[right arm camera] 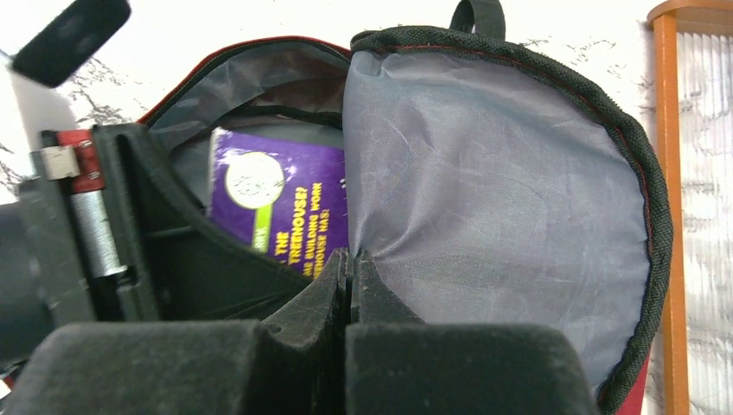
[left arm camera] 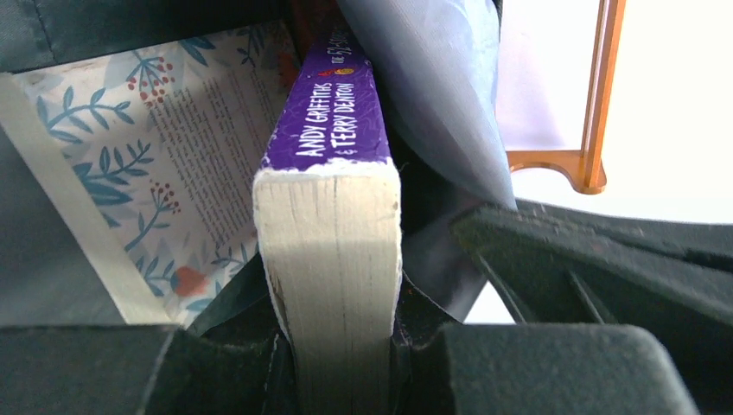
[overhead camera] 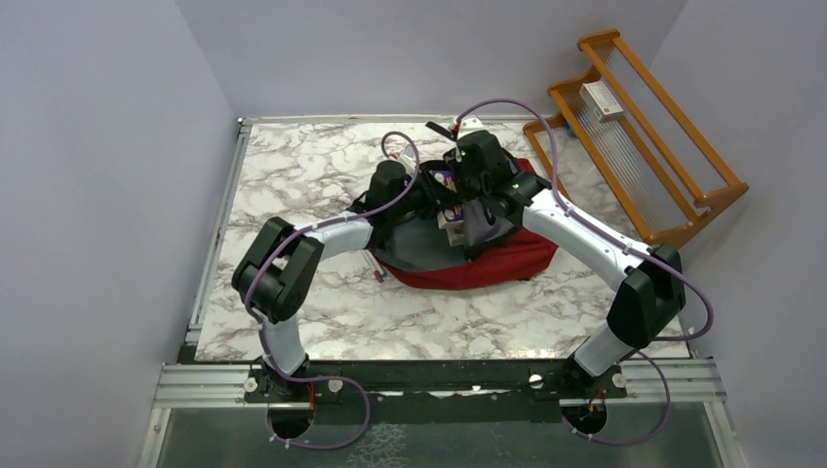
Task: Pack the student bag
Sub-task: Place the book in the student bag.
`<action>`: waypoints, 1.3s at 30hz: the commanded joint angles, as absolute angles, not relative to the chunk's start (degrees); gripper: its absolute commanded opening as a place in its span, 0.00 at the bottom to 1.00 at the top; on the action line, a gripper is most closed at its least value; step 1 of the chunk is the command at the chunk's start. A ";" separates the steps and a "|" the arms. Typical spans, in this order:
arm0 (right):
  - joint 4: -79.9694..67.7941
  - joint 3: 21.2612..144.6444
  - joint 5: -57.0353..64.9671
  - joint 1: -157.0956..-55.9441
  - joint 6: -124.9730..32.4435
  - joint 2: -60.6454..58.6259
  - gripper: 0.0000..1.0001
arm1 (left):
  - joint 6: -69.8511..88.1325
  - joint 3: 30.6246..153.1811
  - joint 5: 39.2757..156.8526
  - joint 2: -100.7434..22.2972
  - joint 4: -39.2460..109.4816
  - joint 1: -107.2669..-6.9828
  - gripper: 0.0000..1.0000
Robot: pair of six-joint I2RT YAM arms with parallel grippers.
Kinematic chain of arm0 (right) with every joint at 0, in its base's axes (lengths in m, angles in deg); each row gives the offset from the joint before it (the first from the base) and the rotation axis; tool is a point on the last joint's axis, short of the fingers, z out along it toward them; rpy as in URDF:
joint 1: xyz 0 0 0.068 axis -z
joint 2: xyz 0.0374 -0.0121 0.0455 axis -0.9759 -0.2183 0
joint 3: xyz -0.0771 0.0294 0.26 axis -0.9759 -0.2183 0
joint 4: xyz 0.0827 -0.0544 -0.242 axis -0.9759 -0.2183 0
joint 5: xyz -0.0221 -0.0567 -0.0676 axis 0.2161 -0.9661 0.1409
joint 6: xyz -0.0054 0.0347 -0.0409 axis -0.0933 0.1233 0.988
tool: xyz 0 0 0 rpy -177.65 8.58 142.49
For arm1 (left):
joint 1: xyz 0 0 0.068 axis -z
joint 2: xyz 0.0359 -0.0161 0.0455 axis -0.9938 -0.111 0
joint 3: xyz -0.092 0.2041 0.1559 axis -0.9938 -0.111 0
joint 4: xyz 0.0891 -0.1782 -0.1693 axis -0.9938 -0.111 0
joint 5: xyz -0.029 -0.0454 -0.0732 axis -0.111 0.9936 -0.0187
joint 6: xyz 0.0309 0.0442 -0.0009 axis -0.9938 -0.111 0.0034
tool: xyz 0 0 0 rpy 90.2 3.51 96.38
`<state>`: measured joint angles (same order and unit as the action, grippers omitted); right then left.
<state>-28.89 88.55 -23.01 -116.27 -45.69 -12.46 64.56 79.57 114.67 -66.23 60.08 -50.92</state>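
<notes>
- Lying on the marble table (overhead camera: 322, 175) between the two arms, the student bag (overhead camera: 488, 268) is kept open at its mouth. Its grey-lined flap (right arm camera: 484, 199) appears to be pinched up by the right gripper (right arm camera: 350, 285), whose jaws are pressed fully together.
- A purple book (left arm camera: 333, 112) is clamped by the left gripper (left arm camera: 337, 346). The jaws are partly open around the page block, and the spine is turned away into the bag's mouth.
- Only a thin fold of fabric seems to be held. Were it to slip out, the flap would likely fall over the book and the mouth would be closed on the left gripper.
- The book's leading corner could be snagged on the lining or on the floral-covered book (left arm camera: 173, 147) just beside it. The soft bag might then be dragged across the table rather than filled.
- If the book were released standing on edge, it could be tipped back out.
- Both wrists are crowded at the opening, so a knock between them could be caused by any sideways correction.
</notes>
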 commanded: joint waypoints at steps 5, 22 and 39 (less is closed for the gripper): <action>-23.12 86.88 -21.45 -116.59 -48.24 -8.08 0.01 | 67.88 84.99 112.49 -71.89 72.53 -48.49 0.00; -23.53 81.90 -22.84 -116.59 -51.00 -4.41 0.01 | 68.34 90.23 109.89 -85.22 75.91 -46.62 0.14; -23.86 77.85 -23.45 -116.59 -52.02 -2.38 0.01 | 60.23 89.51 109.93 -83.97 71.19 -46.63 0.78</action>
<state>-26.42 78.74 -22.66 -116.29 -50.70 -5.40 64.72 88.51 110.58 -85.99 72.65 -47.00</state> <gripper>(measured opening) 0.014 0.753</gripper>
